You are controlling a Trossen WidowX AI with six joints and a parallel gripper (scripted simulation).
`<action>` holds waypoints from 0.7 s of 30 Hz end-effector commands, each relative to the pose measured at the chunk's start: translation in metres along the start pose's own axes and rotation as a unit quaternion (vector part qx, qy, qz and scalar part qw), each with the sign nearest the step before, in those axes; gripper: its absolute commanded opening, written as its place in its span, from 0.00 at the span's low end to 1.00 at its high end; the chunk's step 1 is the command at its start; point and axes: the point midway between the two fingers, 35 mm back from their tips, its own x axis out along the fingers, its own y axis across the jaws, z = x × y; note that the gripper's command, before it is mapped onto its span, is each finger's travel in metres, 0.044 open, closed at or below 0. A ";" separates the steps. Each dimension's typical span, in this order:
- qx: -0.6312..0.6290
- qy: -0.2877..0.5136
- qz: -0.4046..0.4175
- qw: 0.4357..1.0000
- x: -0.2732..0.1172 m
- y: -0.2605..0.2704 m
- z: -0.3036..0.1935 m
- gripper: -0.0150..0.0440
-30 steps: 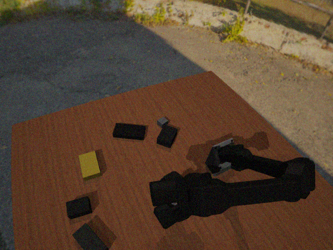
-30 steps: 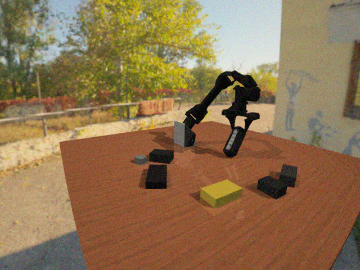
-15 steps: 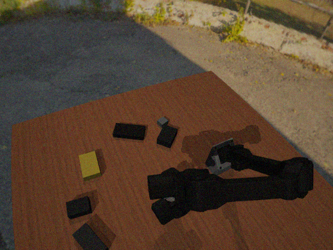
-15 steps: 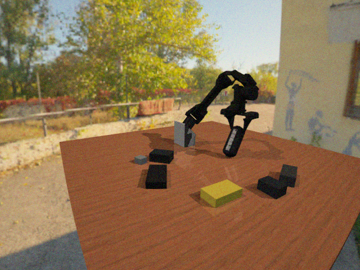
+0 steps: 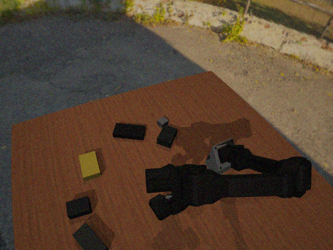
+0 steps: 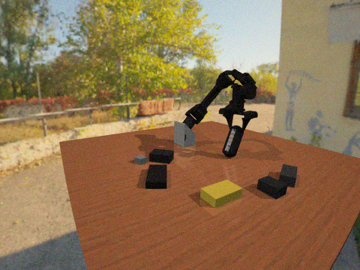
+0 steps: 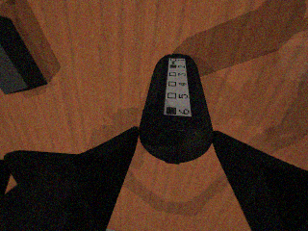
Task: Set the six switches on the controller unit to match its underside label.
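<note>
The dark controller unit is gripped near one rounded end and hangs tilted above the bench, its underside label facing the wrist view. On the label, squares 2 and 6 are filled and squares 3, 4 and 5 are empty. Square 1 is small and blurred and looks empty. The rocker switches are on the far side, hidden in the wrist view. My gripper is shut on the unit, with one fingertip against each long side. In the top view the arm largely hides the unit.
On the bench lie a yellow block, a small grey cube and several dark blocks, including one beside the cube. The arm's grey bracket stands to the left of the unit in the exterior view.
</note>
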 end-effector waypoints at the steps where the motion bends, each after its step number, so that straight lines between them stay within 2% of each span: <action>1: -0.002 -0.004 -0.008 1.000 0.003 0.000 0.007 0.83; 21: -0.002 -0.005 -0.008 1.000 0.001 0.000 0.026 0.83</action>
